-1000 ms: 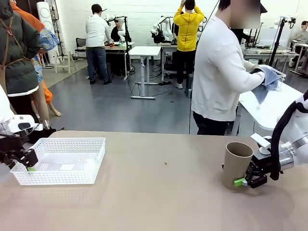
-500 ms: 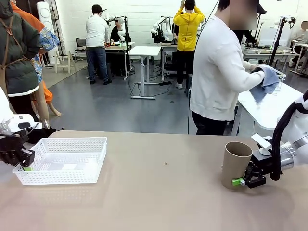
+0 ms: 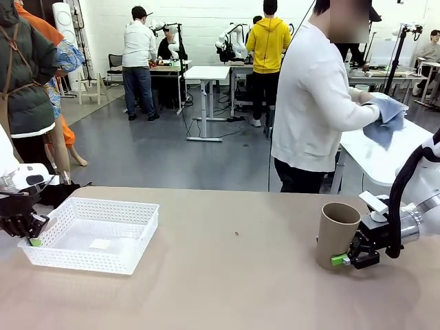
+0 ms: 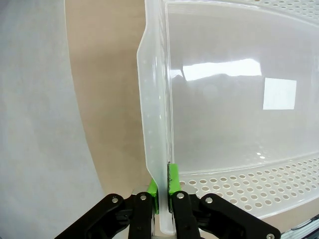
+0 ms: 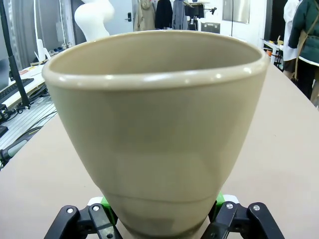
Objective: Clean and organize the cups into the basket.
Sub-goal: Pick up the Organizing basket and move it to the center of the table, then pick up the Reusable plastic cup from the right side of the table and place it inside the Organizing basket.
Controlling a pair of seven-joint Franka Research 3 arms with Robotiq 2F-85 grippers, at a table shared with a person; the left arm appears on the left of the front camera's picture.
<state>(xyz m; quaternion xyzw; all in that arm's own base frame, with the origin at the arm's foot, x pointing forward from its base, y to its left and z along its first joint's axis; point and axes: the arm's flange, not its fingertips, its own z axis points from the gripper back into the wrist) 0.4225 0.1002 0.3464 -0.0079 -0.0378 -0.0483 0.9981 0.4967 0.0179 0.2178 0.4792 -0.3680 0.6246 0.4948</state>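
As L end effector pinches basket, cup stands.

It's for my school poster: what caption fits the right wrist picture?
The right gripper squeezes a tan cup near its bottom.

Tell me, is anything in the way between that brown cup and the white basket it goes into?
Nothing visible. The cup is at the right, gripped by the right jaws; the basket sits at the left, its rim pinched by the left jaws. Only bare table and a tiny speck lie between.
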